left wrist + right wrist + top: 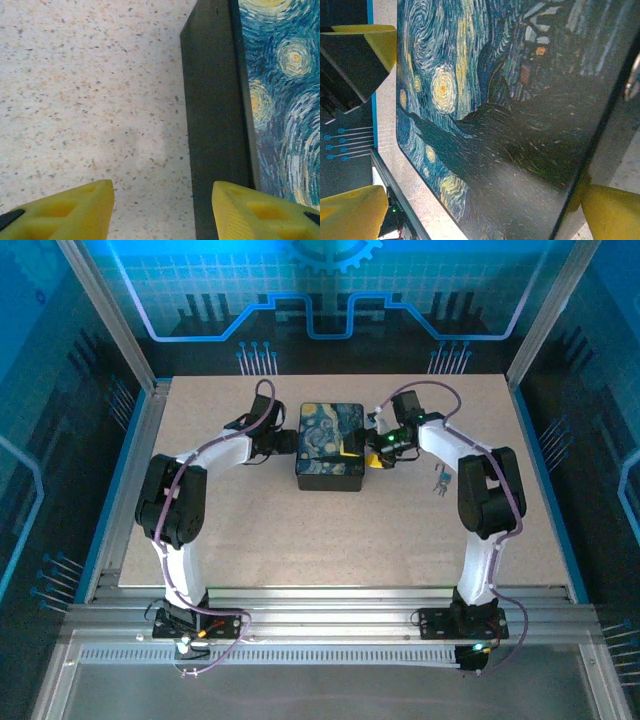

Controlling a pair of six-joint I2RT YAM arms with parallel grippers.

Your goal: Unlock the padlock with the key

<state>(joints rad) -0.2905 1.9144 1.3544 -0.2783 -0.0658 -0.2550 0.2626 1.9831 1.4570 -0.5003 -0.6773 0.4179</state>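
as both arms fold inward, left pincer [287,443], right pincer [366,446], box [328,440] between

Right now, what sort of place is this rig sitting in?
Probably a lab or demo robot cell: aluminium frame, blue circuit-pattern backdrop, speckled tabletop.

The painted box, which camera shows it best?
The top external view: the whole painted box shows there, on the table. The left wrist view catches one black side and a lid strip; the right wrist view, a close stretch of lid.
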